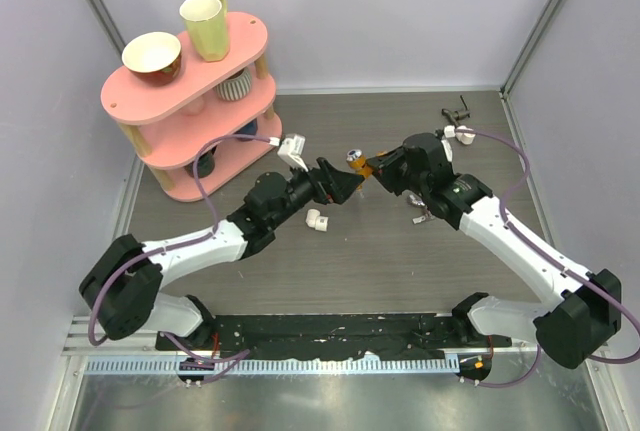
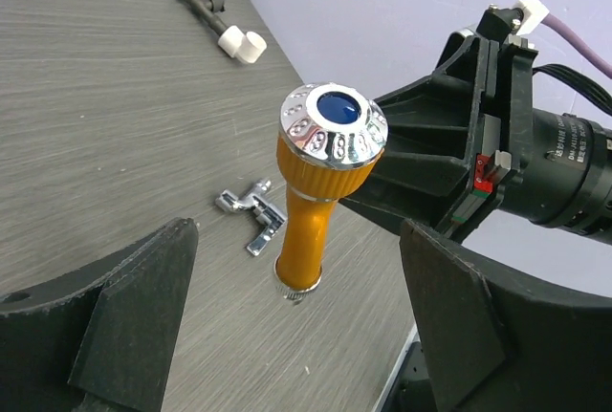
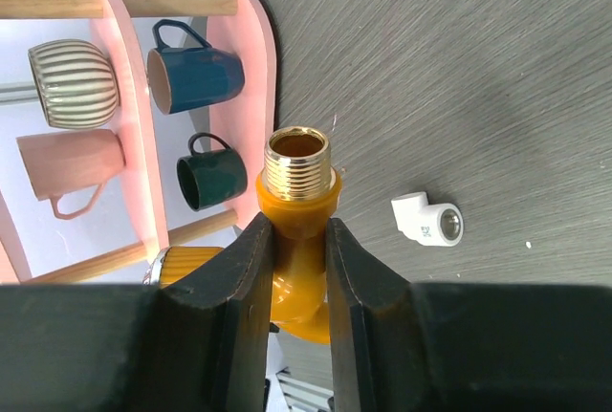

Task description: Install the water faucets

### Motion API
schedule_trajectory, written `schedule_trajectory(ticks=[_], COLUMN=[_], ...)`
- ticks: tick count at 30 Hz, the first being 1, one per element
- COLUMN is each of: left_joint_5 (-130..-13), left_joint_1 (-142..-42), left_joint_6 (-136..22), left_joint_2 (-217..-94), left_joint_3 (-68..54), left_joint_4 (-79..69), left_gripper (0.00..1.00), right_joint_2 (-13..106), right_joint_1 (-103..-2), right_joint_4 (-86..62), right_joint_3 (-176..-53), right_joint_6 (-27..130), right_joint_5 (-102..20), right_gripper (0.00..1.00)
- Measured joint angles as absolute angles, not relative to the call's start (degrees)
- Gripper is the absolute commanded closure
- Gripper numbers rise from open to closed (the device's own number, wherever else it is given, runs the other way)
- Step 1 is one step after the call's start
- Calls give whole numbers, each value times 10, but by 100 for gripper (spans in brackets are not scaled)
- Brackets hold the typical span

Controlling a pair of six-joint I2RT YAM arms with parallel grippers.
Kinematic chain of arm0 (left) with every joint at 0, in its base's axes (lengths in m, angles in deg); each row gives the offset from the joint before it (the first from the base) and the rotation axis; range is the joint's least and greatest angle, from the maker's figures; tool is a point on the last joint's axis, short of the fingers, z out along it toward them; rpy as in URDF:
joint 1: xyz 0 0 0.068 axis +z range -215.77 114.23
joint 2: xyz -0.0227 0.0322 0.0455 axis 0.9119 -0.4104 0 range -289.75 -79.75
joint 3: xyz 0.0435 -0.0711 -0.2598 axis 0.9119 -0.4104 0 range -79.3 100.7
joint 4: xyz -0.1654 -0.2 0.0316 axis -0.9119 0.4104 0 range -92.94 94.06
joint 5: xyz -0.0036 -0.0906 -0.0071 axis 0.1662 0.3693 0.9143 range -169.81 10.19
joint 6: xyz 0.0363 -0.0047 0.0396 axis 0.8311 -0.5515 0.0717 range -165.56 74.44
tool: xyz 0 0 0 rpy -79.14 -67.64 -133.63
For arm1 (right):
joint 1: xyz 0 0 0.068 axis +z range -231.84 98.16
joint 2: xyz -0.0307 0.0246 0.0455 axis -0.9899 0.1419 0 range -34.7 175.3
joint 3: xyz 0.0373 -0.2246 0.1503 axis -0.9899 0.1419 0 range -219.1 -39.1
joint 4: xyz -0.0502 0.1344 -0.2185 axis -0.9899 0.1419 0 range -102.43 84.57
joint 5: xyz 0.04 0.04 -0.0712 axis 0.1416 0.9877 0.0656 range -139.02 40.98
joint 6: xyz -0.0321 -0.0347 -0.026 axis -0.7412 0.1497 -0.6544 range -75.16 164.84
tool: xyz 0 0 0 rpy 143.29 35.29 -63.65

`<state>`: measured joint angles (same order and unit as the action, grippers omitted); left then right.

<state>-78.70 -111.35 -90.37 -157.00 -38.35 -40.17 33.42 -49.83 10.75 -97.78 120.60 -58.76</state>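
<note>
The orange tap (image 1: pixel 362 163) with its silvery knob (image 1: pixel 353 156) hangs in the air at mid-table. My right gripper (image 1: pixel 378 165) is shut on it. In the right wrist view the fingers (image 3: pixel 239 269) clamp the orange body (image 3: pixel 299 206), and the brass threaded end (image 3: pixel 298 165) sticks out past them. My left gripper (image 1: pixel 338 183) is open and empty, facing the tap. In the left wrist view the tap (image 2: pixel 311 216) and its knob (image 2: pixel 333 125) stand between and beyond the spread fingers (image 2: pixel 134 316). The white pipe fitting (image 1: pixel 315 219) lies loose on the table below; it also shows in the right wrist view (image 3: pixel 427 221).
A small silver metal tap piece (image 2: pixel 253 216) lies on the table under the right arm. A dark tap piece (image 2: pixel 206 6) with a white end (image 2: pixel 241 44) lies at the far right corner (image 1: pixel 458 121). A pink three-tier shelf (image 1: pixel 190 101) with mugs and bowls stands at the far left.
</note>
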Motion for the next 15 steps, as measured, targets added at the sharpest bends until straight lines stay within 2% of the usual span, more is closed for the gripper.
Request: schedule_trajectory(ticks=[4, 10, 11, 13, 14, 15], left_joint_5=[-805, -824, -824, -825, -824, -819], left_joint_1=[-1138, -1150, -1150, -1150, -1150, -1150], left_joint_6=[-903, -901, -902, -901, -904, -903], left_joint_2=[-1607, -1659, -1665, -1681, -1686, -1689], left_joint_3=[-373, -359, -356, -345, -341, -338], left_joint_4=[-432, -464, -466, -471, -473, -482], left_gripper=[18, 37, 50, 67, 84, 92], right_joint_2=[330, 330, 330, 330, 330, 330], right_joint_1=[-498, -498, -498, -498, -498, -498], right_joint_4=[104, 99, 98, 96, 95, 92], right_joint_3=[-972, -972, -972, -972, -972, -971], right_joint_6=[1226, 1246, 1248, 1252, 1253, 1254], right_joint_5=[-588, -588, -588, -588, -588, -590], right_gripper=[99, 99, 99, 99, 99, 96])
